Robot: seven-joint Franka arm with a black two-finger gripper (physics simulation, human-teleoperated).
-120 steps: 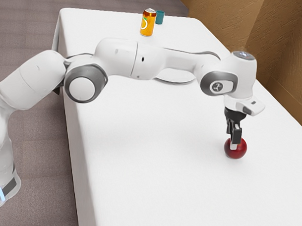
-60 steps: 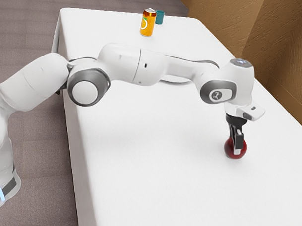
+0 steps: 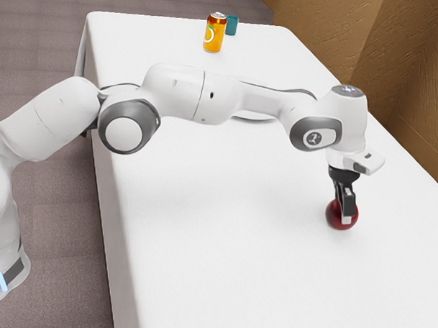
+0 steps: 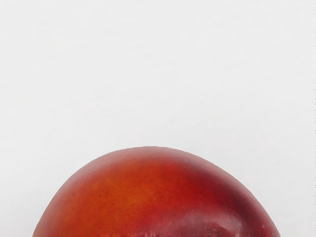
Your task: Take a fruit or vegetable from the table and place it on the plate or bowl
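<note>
Grasping step: gripper (image 3: 345, 211) low over the fruit (image 3: 335, 220) (whether its fingers pinch it, I cannot tell). Next probably calls for a firm squeeze, then a lift.

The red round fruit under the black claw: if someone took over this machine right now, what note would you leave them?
Gripper: the black two-finger gripper is down over the red round fruit; whether it has a grip cannot be told.
Things: the fruit sits on the white table, not lifted. What looks like a white plate's rim peeks out behind the arm. An orange can and a teal cup stand at the table's far end.
Done: the approach to the fruit.
Left: confirm the grip, lift, carry to the plate, release.
</note>
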